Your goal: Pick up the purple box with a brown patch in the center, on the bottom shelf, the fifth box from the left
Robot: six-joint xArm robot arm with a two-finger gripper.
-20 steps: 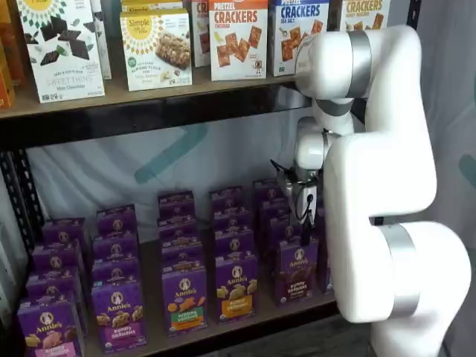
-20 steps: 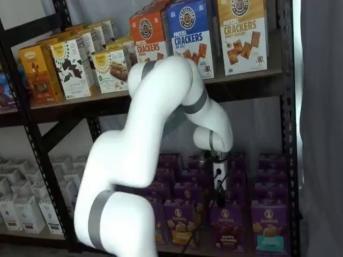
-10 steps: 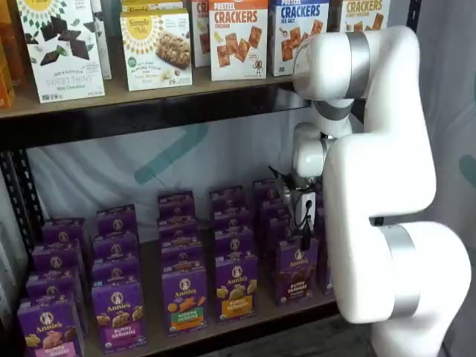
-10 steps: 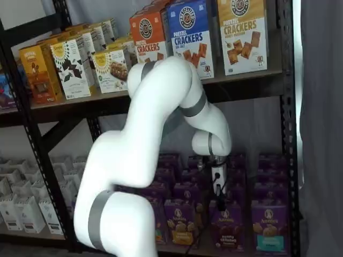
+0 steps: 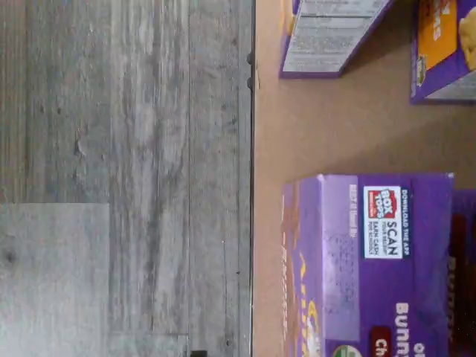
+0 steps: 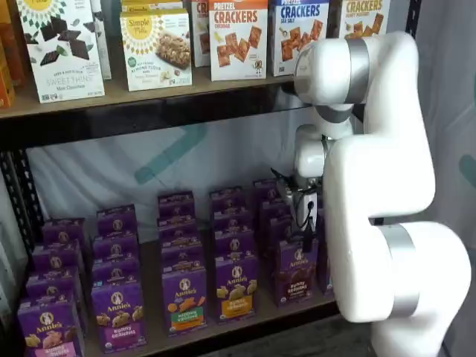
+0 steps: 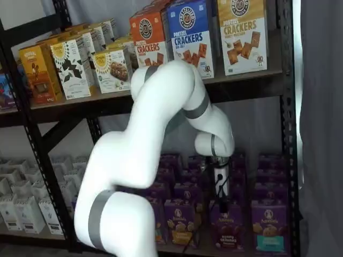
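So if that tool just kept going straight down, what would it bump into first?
Most likely the top of the purple box with the brown patch: the tool hangs right above it in both shelf views. Depth is hard to judge, so it could be slightly off.

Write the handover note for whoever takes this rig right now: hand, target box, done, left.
Hand: poised directly over the purple box at the front of the bottom shelf; fingers seen side-on, so open or shut cannot be told.
Box: upright in the front row, the yellow-orange-banded carton beside it. The wrist view shows its top close below.
Done: approach above the target.
Left: descend, close on the box, lift it out.
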